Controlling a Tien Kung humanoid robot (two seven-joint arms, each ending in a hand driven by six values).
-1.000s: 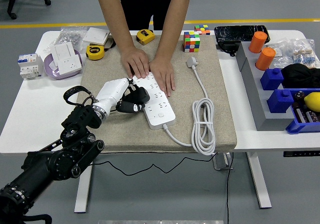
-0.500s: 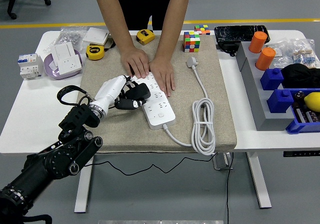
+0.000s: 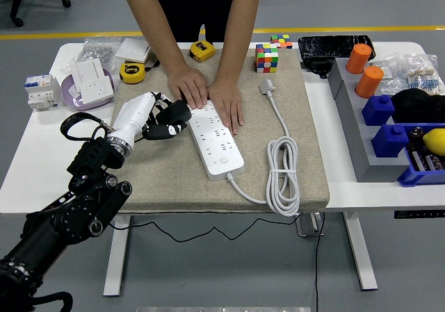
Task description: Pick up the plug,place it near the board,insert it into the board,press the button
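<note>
The left hand [image 3: 165, 119] hovers just left of the strip [image 3: 215, 140], its dark fingers closed and, as far as I can tell, holding the black plug, while the strip's own plug [image 3: 267, 86] lies on the mat [image 3: 167, 180] at about two o'clock from the strip, well apart from that hand. A person's hands [image 3: 208, 96] press flat on the strip's far end. To do this step well, I judge the hand must bring the plug to the strip and hold its small, hard, black body squarely, minding the stiff white cord [image 3: 281, 176] coiled at four o'clock on the coarse beige fabric mat; the strip is a long, smooth, glossy white bar
</note>
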